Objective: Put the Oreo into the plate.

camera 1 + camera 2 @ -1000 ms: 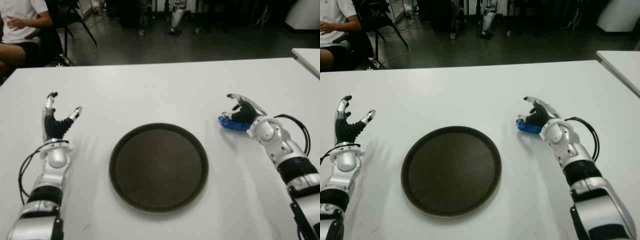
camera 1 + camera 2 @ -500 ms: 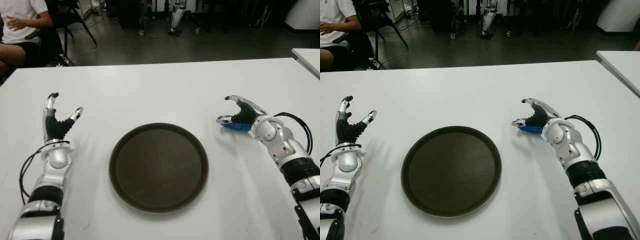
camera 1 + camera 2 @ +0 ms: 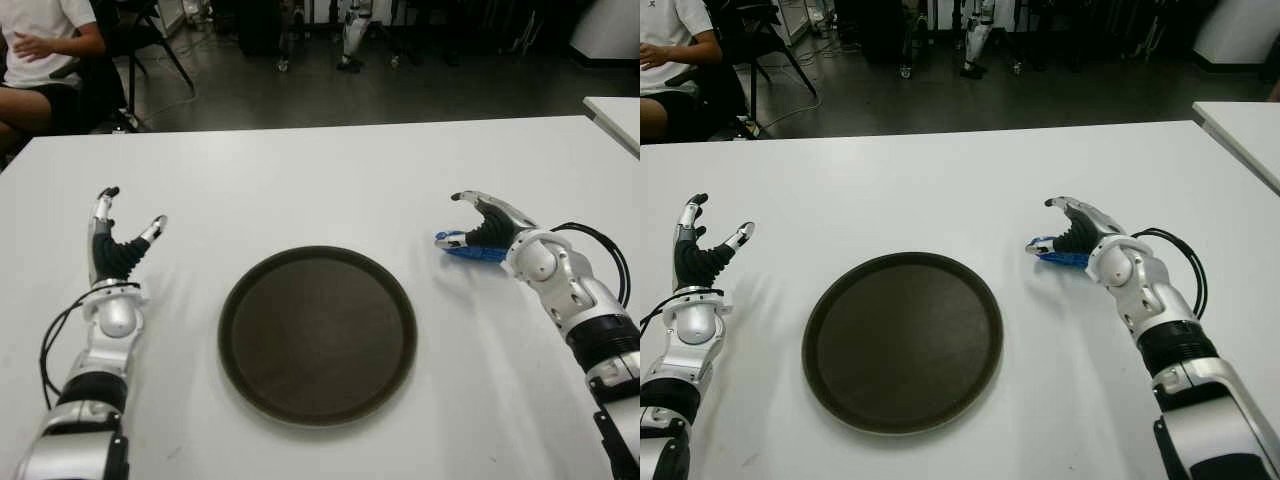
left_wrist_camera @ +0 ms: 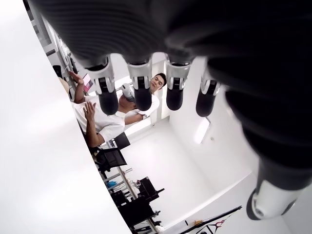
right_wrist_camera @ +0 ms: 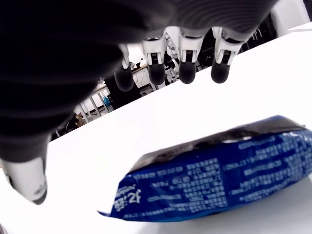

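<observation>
The Oreo is a blue packet (image 3: 460,247) lying flat on the white table (image 3: 320,180), to the right of the dark round plate (image 3: 232,300), which holds nothing. My right hand (image 3: 478,222) arches over the packet's right end. In the right wrist view its fingertips (image 5: 186,73) are spread above the Oreo packet (image 5: 214,180) and stand apart from it, and the thumb (image 5: 28,183) is off to one side. My left hand (image 3: 118,235) shows left of the plate, fingers spread and pointing up, holding nothing.
A black cable (image 3: 600,250) loops beside my right forearm. The corner of a second white table (image 3: 615,108) shows at the far right. A seated person (image 3: 40,50) and chair legs are beyond the table's far left edge.
My right hand has drawn back slightly to the right, so a little more of the packet's left end shows. The left hand and the plate have not moved.
</observation>
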